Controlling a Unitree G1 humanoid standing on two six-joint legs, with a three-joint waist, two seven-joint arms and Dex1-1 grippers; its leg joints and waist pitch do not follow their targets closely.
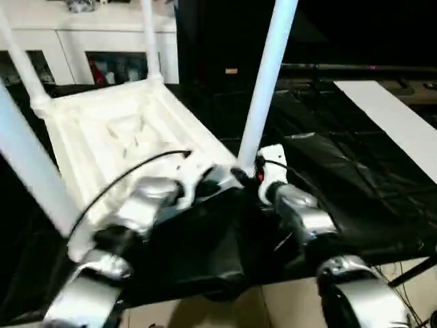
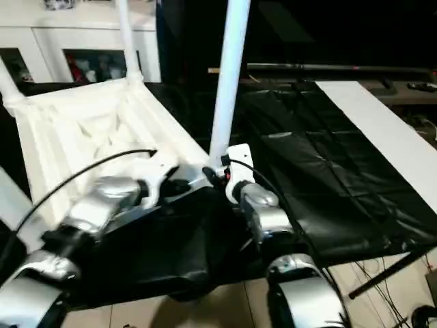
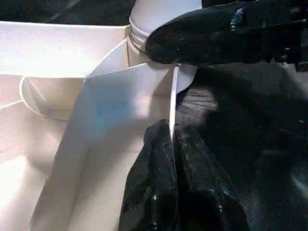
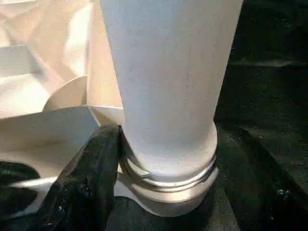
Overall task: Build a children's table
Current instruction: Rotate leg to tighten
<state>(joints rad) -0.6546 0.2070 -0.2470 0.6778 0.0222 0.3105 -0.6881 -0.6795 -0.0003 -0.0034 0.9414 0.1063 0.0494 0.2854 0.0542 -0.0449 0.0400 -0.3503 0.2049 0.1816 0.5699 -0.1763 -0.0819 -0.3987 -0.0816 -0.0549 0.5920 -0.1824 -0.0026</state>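
The children's table (image 1: 116, 137) lies upside down on the black-draped table (image 2: 328, 184), its near-corner leg (image 1: 266, 75) upright in the right hand (image 1: 249, 174), the clenched left hand (image 3: 178, 187) pinching the rim beside it.

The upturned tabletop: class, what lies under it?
A black sheet shows beside the tabletop and runs beneath its edge, over a work surface. Whatever lies directly below the tabletop's middle is covered. Legs stand up from its corner sockets.
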